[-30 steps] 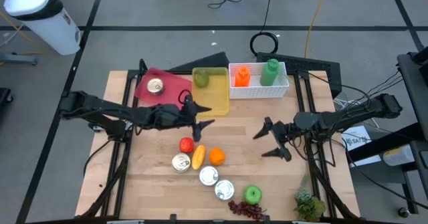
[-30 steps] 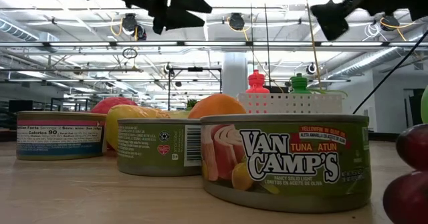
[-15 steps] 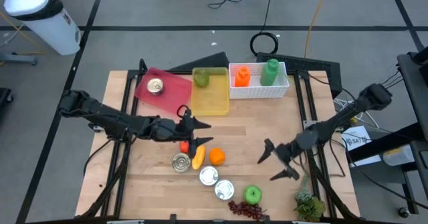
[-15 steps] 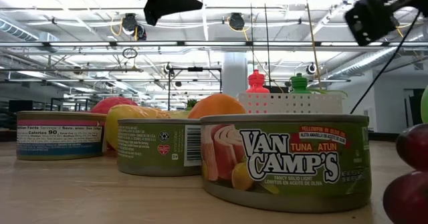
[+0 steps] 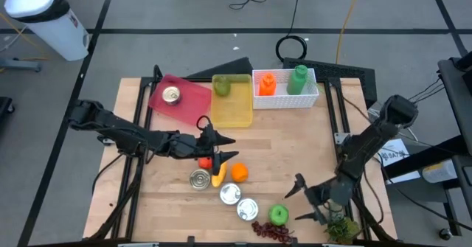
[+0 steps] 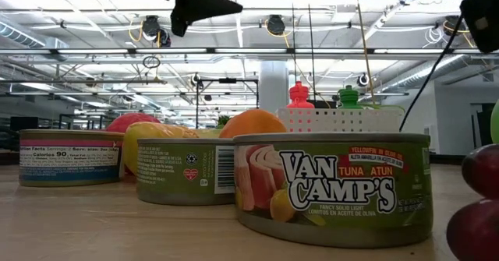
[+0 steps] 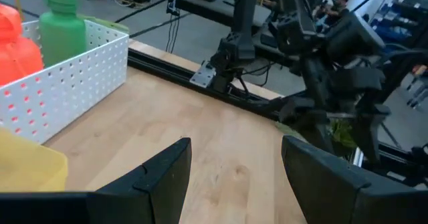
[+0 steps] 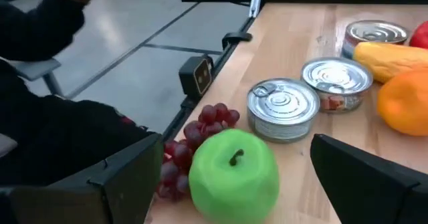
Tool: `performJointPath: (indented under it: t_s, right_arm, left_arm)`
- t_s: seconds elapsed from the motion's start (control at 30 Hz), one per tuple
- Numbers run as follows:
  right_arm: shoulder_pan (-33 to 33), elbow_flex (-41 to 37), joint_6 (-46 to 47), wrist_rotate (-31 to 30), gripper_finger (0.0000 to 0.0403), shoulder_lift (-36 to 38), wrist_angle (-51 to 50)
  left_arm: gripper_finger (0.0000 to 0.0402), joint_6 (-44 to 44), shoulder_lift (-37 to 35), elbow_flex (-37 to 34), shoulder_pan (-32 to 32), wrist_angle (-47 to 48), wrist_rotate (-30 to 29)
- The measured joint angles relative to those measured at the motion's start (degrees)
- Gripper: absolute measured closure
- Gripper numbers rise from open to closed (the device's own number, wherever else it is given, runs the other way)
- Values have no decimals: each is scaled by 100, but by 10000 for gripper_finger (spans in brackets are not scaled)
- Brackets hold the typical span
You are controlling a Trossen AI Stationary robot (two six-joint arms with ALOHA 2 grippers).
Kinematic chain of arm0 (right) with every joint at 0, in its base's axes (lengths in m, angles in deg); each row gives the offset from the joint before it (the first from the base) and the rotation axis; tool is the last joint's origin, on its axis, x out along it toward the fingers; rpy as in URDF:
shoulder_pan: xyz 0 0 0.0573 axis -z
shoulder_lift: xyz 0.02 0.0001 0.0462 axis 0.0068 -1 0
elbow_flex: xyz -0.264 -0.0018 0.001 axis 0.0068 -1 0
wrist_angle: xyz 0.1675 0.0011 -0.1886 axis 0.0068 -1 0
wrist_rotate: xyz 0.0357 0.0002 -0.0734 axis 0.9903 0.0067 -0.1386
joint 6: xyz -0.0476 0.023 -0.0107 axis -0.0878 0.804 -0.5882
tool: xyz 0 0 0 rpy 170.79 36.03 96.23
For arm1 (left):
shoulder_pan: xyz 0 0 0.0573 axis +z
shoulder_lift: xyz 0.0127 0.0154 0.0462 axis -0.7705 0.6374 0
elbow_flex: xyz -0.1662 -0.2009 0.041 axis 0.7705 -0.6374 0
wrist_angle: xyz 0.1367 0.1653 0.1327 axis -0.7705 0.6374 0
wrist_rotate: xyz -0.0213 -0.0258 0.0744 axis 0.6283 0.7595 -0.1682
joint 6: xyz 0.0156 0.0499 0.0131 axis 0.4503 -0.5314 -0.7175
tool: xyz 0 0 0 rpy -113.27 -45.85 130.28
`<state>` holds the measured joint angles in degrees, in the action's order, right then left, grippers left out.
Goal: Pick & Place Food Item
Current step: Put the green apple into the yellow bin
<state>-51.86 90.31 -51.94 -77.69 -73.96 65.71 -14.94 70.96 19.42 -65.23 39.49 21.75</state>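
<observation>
A cluster of food lies near the table's front: a red tomato (image 5: 204, 161), a yellow fruit (image 5: 218, 175), an orange (image 5: 238, 172), three cans (image 5: 230, 194), a green apple (image 5: 278, 215) and dark grapes (image 5: 271, 231), all resting on the wood. My left gripper (image 5: 227, 147) hovers open above the tomato and the yellow fruit. My right gripper (image 5: 293, 205) stands open just right of the apple, which shows ahead between its fingers (image 8: 234, 177), untouched.
At the back stand a pink plate (image 5: 188, 92) with a can on it, a yellow tray (image 5: 234, 107) holding a green fruit, and a white basket (image 5: 285, 98) with an orange and a green bottle. A small plant (image 5: 341, 227) sits at the front right corner.
My right gripper has swung from the table's middle right toward the near edge and down, ending beside the green apple, still open. My left gripper has moved a little toward the near edge over the tomato and has rolled somewhat. No food has moved.
</observation>
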Motion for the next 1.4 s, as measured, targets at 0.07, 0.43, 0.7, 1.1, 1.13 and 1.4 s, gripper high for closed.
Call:
performJointPath:
  t_s: [0.07, 0.43, 0.7, 1.1, 1.13, 1.4]
  right_arm:
    - [60, 126, -15, 43, 46, -343, 97]
    - [466, 644, 163, 1109, 84, -1396, 21]
    - [572, 784, 131, 1228, 142, -1564, 31]
    - [594, 784, 71, 900, 188, -1564, 199]
    - [606, 784, 71, 908, 190, -1564, 199]
    - [610, 784, 89, 920, 207, -1564, 62]
  left_arm:
    - [158, 43, 103, -2, 2, -67, -1]
    - [158, 224, 411, -2, 21, -253, -15]
    - [158, 199, 411, -2, 45, -258, -11]
    - [158, 199, 411, -2, 48, -281, -11]
    - [158, 199, 411, -2, 48, -282, -9]
    - [158, 197, 411, -2, 48, -275, -87]
